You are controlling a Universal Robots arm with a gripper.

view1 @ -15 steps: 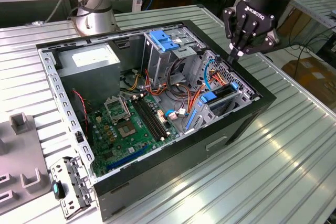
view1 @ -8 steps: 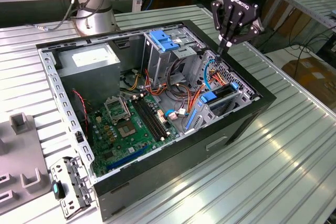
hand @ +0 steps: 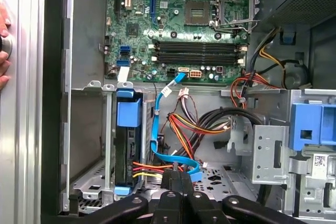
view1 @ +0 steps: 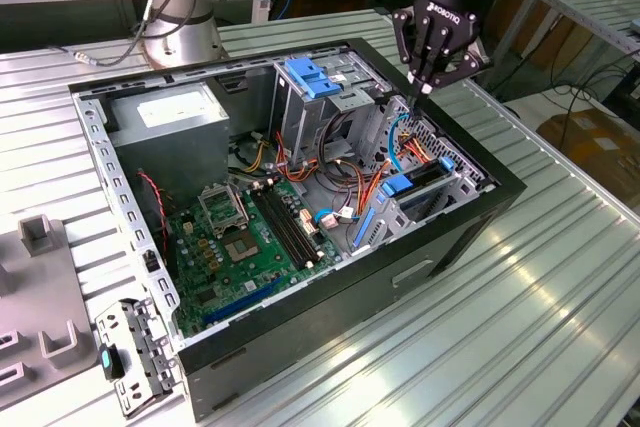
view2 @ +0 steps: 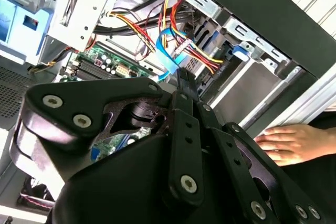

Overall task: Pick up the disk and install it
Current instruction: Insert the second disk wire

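The disk [hand: 127, 148] stands on edge in the metal drive cage at the case's front corner, with its blue rail [hand: 128, 113] on top and cables plugged into its end. In the exterior view the disk [view1: 402, 185] sits low in that cage, toward the exterior view's right. My gripper [view1: 424, 87] hangs just above the cage's far end, apart from the disk. Its black fingers [hand: 181, 179] are pressed together, shut on the blue flat cable. The fingertips [view2: 184, 77] point down at the red and yellow wires beside the disk.
The open black computer case [view1: 470, 232] lies on a slatted metal table. Inside are the motherboard [view1: 240, 237], a grey power supply box [view1: 165, 117] and a blue bracket [view1: 315, 77] on the upper cage. A person's hand [view2: 291, 142] rests outside the case wall.
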